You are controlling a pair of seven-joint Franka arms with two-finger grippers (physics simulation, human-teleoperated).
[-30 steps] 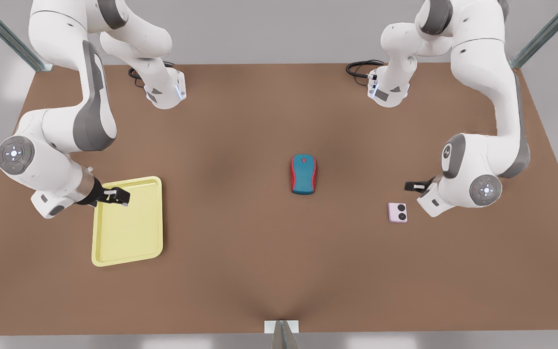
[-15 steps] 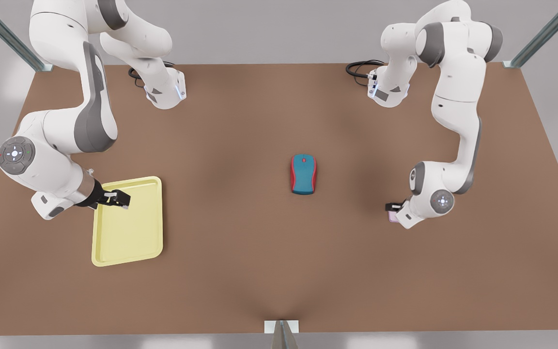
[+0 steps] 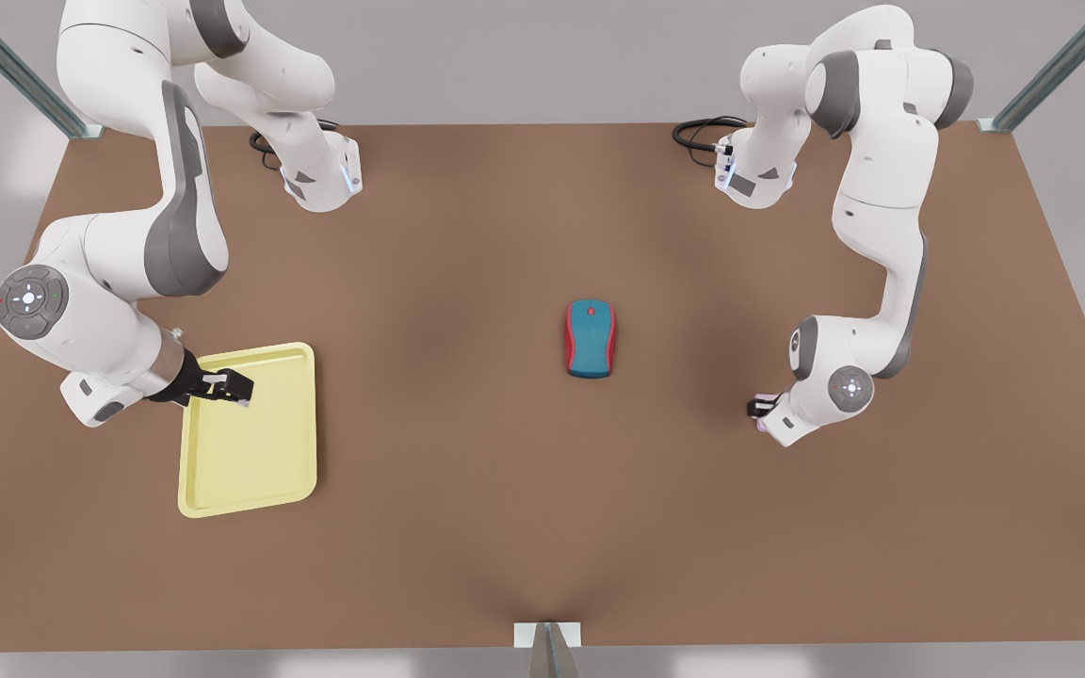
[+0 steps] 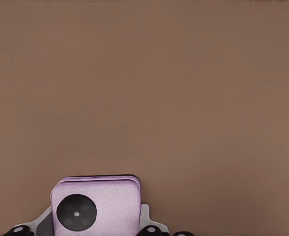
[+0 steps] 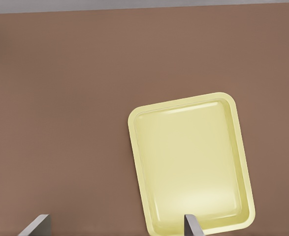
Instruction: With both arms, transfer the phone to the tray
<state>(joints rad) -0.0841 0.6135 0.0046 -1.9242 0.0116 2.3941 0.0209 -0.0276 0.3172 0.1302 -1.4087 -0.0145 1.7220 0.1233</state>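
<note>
Phone [image 4: 96,206] lies flat on the brown table [image 3: 467,527] at the front view's right, mostly hidden there under the left gripper [image 3: 761,408], which sits low right over it; in the left wrist view a finger stands on each side of the slab, jaws apart, and whether the pads touch its edges is hard to tell, so probably straddling, not gripping yet. Phone looks thin, rigid, light, smooth-faced and likely slippery; best held by its two opposite side edges, not the face with the black circle. Low profile means fingers must reach table level. Right gripper [image 3: 227,384] hovers over the near corner of the yellow tray [image 3: 251,471], fingers spread, holding nothing, waiting. Tray is well apart from the phone, with the teal-and-red mouse [image 3: 590,339] between. No brand, label or readable writing anywhere.
</note>
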